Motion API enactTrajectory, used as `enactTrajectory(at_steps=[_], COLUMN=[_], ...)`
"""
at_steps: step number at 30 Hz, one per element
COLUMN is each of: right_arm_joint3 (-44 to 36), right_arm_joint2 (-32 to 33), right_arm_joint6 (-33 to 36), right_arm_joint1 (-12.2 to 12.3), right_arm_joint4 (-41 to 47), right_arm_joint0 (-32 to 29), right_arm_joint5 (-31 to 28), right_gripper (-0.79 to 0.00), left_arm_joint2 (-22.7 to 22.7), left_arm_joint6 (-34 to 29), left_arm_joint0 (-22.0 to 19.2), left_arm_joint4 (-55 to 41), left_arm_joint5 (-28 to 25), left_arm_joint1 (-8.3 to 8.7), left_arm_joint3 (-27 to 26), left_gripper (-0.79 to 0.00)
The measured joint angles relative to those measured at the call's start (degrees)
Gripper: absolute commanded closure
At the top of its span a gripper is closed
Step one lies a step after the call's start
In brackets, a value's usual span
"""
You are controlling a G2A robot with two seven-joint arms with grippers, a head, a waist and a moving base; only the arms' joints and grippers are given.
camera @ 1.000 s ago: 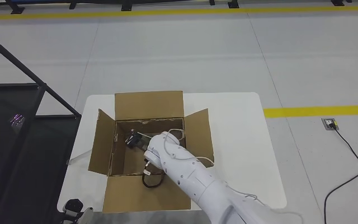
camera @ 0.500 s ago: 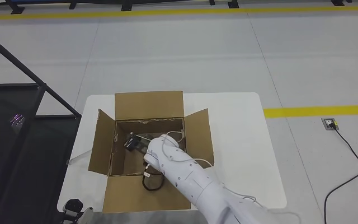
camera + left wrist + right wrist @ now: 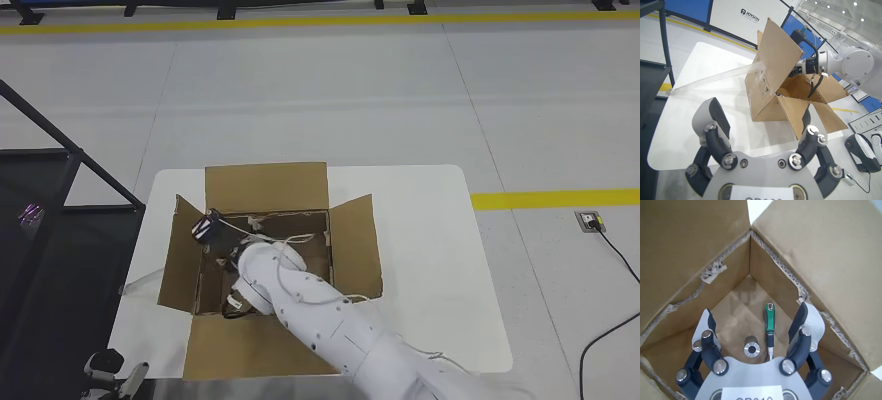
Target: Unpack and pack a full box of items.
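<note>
An open cardboard box stands on the white table. My right arm reaches down into its left part, the wrist near the far-left corner. Inside the box, my right gripper is open and holds nothing. Below it on the box floor lie a green-handled tool and a short metal cylinder, side by side. My left gripper is open and holds nothing, over the table's near-left corner, short of the box. In the left wrist view the right arm passes behind a raised flap.
A strip of clear tape trails from the box's side across the table toward its left edge. A black rack stands close on the left. The table right of the box is bare.
My right arm has swung left inside the box, its wrist going from the middle toward the far-left corner. The left gripper has shifted slightly left.
</note>
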Motion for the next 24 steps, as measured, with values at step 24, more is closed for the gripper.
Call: enactTrajectory(at_steps=[24], right_arm_joint3=[-56.47], right_arm_joint2=[13.01], right_arm_joint6=[4.77], right_arm_joint1=[11.57], right_arm_joint4=[-26.31], right_arm_joint0=[-32.09], right_arm_joint5=[-7.77], right_gripper=[-0.785], left_arm_joint2=[1.95], left_arm_joint6=[-7.01], left_arm_joint0=[-5.01], left_arm_joint4=[-5.91], left_arm_joint5=[-0.58], left_arm_joint1=[0.2], left_arm_joint3=[0.44], left_gripper=[-0.785])
